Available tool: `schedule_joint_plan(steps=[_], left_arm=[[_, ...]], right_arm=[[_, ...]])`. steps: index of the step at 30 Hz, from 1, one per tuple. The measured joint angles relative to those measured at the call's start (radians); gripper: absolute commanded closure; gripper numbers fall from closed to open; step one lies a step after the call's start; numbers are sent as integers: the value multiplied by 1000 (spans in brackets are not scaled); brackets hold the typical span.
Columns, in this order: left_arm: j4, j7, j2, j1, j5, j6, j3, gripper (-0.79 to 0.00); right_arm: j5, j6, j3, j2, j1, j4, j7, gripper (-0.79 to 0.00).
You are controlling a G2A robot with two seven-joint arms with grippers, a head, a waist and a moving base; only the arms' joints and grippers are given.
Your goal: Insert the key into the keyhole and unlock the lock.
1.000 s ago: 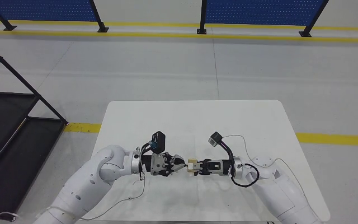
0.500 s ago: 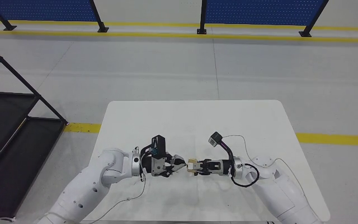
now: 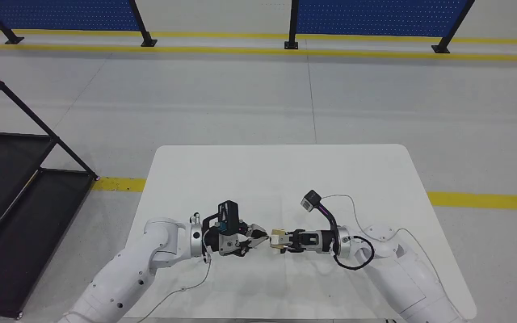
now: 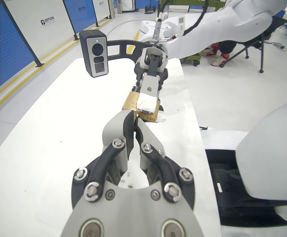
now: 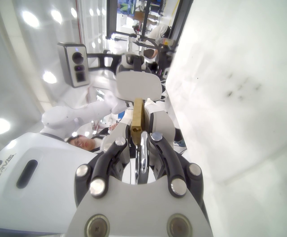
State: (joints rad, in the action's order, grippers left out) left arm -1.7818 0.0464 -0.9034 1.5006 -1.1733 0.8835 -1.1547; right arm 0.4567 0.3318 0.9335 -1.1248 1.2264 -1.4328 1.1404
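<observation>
Lock (image 4: 130,102) (brass, likely heavy, slick) is pinched by its body in the right gripper (image 5: 139,122), thin key (image 4: 135,117) in the left gripper (image 4: 134,123).

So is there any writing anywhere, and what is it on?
Nearer white standing panel: a dark logo and a name in capitals; the small line beneath is too small to read.
Farther white standing panel: the same mark, too small.
Brass padlock: engraved letters, partly hidden by the right pincer, unreadable whole.
White sticker on the right arm: a square code, no words.
</observation>
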Motion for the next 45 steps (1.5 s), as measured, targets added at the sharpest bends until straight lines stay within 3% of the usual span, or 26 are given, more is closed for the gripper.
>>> schedule_joint_plan(steps=[20,21,23,33,45], left_arm=[[-23,117,-1,29,-168,-48,-2,0],[-23,119,-1,30,-171,-50,-2,-65],[-22,116,-1,36,-171,-61,-5,-785],[-30,134,5,60,-158,-56,-48,-785],[-34,198,28,160,-108,-47,-210,-785]], right_arm=[[0,0,0,0,0,0,0,0],[0,0,0,0,0,0,0,0],[0,0,0,0,0,0,0,0],[0,0,0,0,0,0,0,0],[0,0,0,0,0,0,0,0]])
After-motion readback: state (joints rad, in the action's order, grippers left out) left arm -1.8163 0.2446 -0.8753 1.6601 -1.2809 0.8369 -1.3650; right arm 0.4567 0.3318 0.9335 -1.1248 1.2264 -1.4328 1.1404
